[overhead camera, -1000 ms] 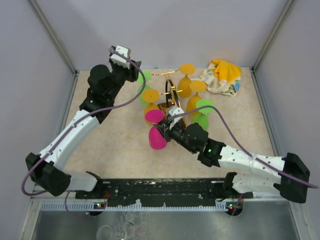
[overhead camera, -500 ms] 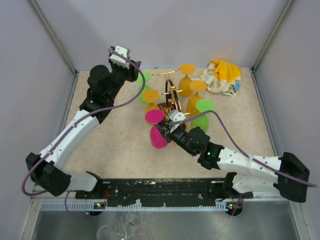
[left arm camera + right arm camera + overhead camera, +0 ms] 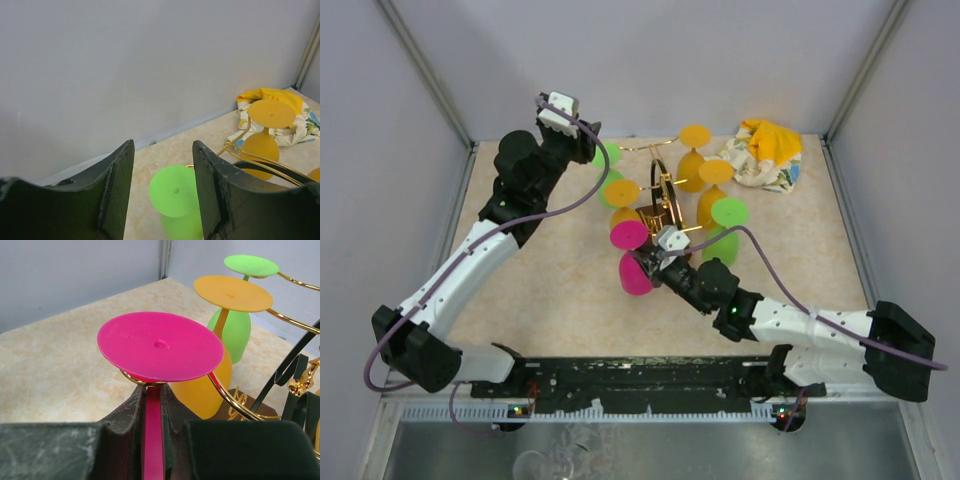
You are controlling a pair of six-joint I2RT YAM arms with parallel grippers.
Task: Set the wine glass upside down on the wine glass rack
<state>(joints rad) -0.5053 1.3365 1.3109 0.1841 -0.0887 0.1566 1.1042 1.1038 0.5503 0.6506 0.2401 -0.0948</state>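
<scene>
The pink wine glass [image 3: 633,255] hangs upside down, its round base [image 3: 160,346] resting on a curled gold arm of the wine glass rack [image 3: 663,200]. My right gripper [image 3: 655,262] is shut on its pink stem [image 3: 154,435] just under the base. The rack's gold arm [image 3: 235,400] runs off to the right. My left gripper [image 3: 582,140] is open and empty, raised at the back left above a green glass [image 3: 175,192] hanging upside down.
Several orange and green glasses hang upside down on the rack, such as an orange one [image 3: 694,160] and a green one [image 3: 724,228]. A yellow and white cloth [image 3: 762,152] lies at the back right. Grey walls enclose the table.
My right gripper has stayed in nearly the same place with the pink glass; the pink bowl still hangs under its base. The left arm has not moved.
</scene>
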